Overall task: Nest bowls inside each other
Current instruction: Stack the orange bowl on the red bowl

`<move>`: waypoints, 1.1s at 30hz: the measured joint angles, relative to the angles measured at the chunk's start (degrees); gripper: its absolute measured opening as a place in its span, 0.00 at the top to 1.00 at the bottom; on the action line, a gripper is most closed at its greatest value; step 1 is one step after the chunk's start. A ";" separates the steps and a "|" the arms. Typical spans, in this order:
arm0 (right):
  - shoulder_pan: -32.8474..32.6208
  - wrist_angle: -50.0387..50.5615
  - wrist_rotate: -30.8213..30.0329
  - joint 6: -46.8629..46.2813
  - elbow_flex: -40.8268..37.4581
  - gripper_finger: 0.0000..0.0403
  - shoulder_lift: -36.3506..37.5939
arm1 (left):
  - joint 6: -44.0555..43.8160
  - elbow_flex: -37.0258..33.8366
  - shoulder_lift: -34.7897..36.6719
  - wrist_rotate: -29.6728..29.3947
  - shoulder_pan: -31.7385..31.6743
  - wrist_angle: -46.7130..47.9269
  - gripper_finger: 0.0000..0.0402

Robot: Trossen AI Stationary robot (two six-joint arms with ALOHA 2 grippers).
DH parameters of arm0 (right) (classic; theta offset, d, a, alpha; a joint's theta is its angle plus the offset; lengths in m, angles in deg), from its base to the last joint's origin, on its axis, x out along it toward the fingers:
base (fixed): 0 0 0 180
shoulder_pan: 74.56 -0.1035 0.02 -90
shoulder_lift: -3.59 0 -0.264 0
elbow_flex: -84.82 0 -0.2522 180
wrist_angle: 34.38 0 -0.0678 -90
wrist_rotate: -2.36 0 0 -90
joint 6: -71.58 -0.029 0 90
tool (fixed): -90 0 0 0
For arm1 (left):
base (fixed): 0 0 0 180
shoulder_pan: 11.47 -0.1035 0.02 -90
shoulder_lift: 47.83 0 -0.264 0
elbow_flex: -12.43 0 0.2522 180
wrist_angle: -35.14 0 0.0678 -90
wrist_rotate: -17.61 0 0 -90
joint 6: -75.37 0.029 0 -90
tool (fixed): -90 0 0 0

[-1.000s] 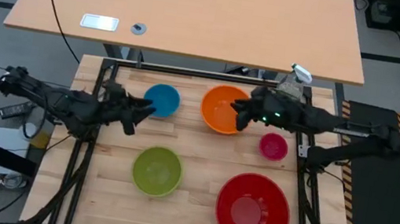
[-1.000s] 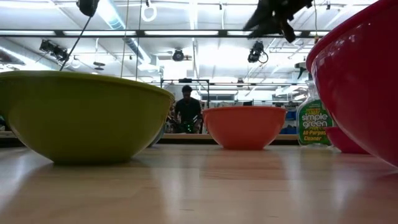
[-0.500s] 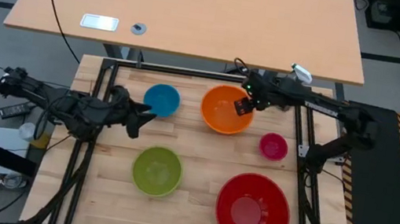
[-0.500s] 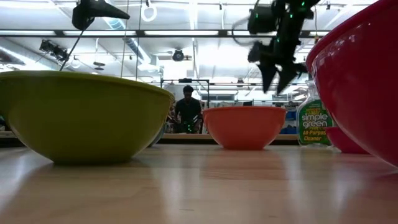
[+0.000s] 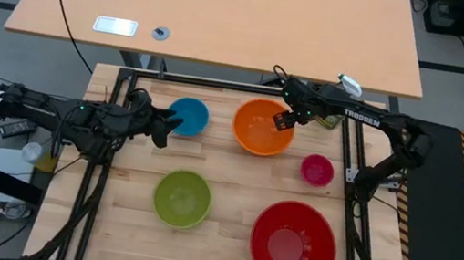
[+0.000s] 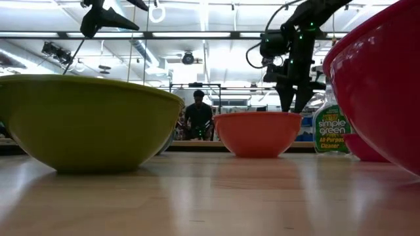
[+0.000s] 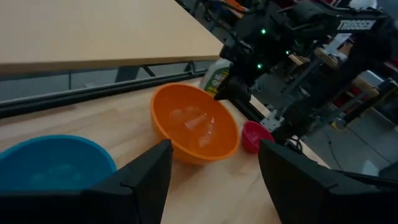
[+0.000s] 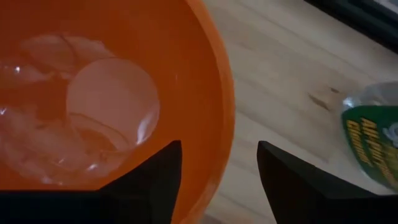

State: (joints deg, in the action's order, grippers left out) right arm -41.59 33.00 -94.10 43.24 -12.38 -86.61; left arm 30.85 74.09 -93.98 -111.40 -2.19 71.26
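Note:
Five bowls rest on their bases on the wooden table: blue and orange at the far side, pink at the right, green and red near the front. My right gripper is open and points steeply down over the orange bowl's far right rim; one finger stands inside the rim and one outside, and I see no touch. My left gripper hovers open beside the blue bowl, aimed across at the orange bowl.
A clear spray bottle stands at the far right corner, just behind the orange bowl and close to my right arm. Black frame rails run along the table's edges. A pale desk lies beyond the far edge.
My right gripper has tipped from nearly level to steeply downward and sunk to the orange bowl's far right rim. My left gripper has edged toward the blue bowl. No bowl has moved.

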 joint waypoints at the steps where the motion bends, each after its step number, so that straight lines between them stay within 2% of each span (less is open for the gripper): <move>1: 0.34 -0.90 0.68 0.29 -0.37 0.47 -0.46 | 0.69 0.00 0.00 -0.03 -0.38 0.13 0.40; 11: 1.16 -2.17 1.17 2.61 -1.02 0.57 -6.18 | 1.85 -0.02 0.00 -0.01 -2.07 0.22 0.40; 24: 0.63 -3.51 3.05 2.22 -0.84 0.86 -8.77 | 1.63 -0.02 0.00 0.34 -2.06 -0.89 0.40; 33: 0.63 -3.22 4.05 2.45 -0.89 0.89 -7.30 | 1.69 -0.02 0.00 1.57 -2.06 -2.37 0.40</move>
State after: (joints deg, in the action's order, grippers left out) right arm -40.95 29.77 -90.05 45.69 -13.27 -93.91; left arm 32.54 74.07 -93.98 -109.83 -4.24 68.89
